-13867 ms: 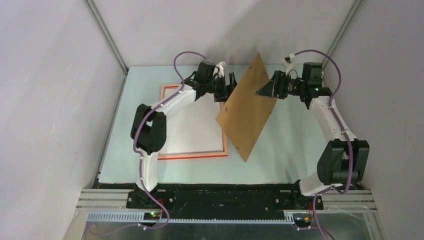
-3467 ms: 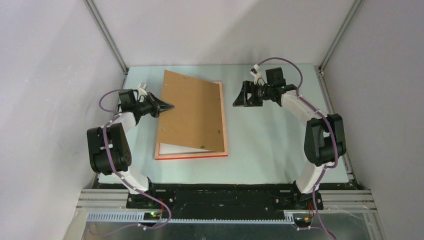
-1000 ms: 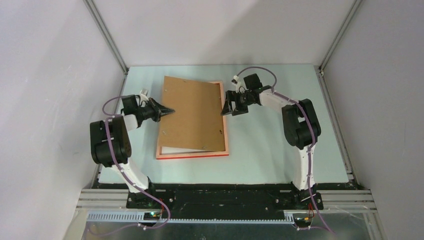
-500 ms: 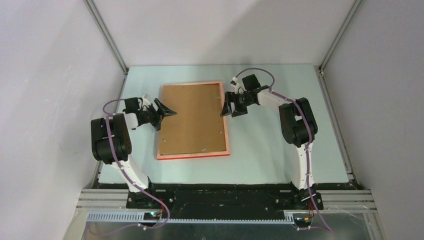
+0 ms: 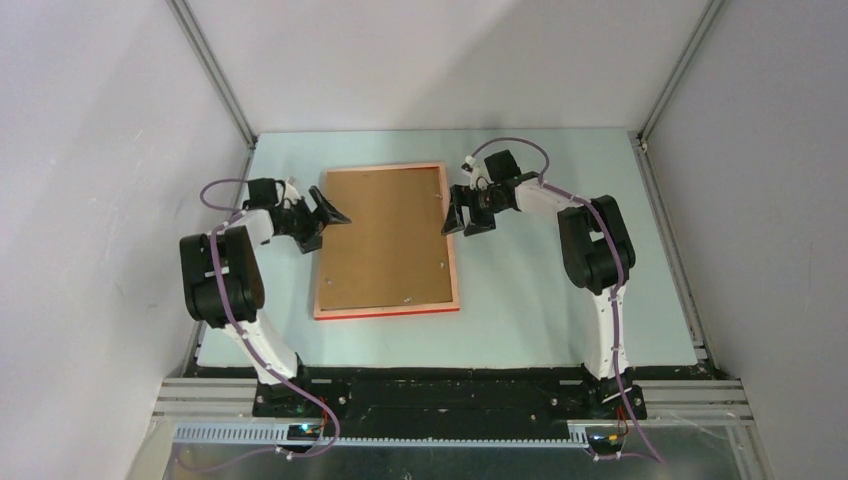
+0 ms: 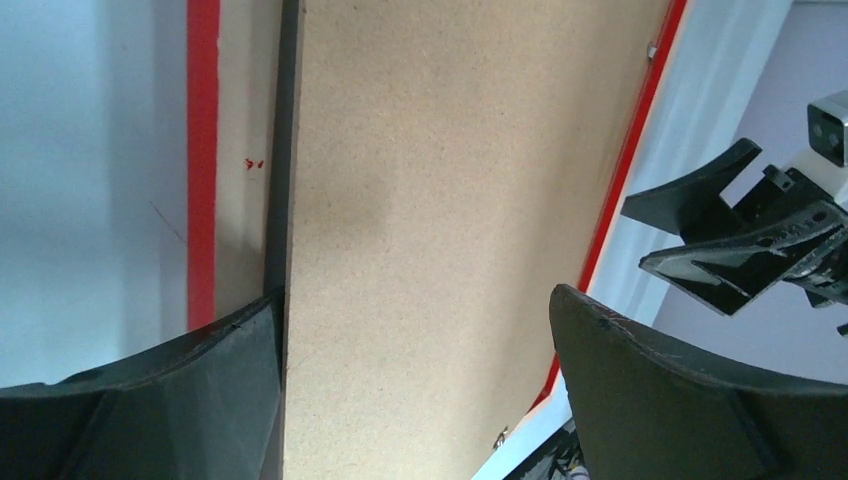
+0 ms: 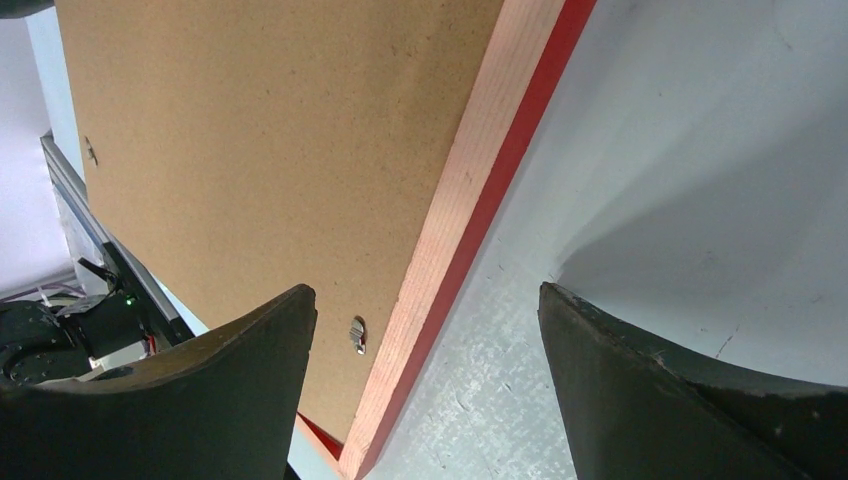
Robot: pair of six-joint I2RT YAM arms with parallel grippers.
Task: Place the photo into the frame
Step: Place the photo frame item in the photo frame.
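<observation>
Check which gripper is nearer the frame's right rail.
Right. The right gripper is open astride the frame's right rail. The left gripper is open across the board, at its left edge.

Brown backing board [image 6: 420,230] inside red frame [image 6: 203,150], tool [image 6: 415,300] agape

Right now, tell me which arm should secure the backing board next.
Right, probably. The right tool, open, hovers at the frame's edge, and its wrist view shows a small metal clip on the backing board close by. The left tool, also open, has none in view on its edge.
</observation>
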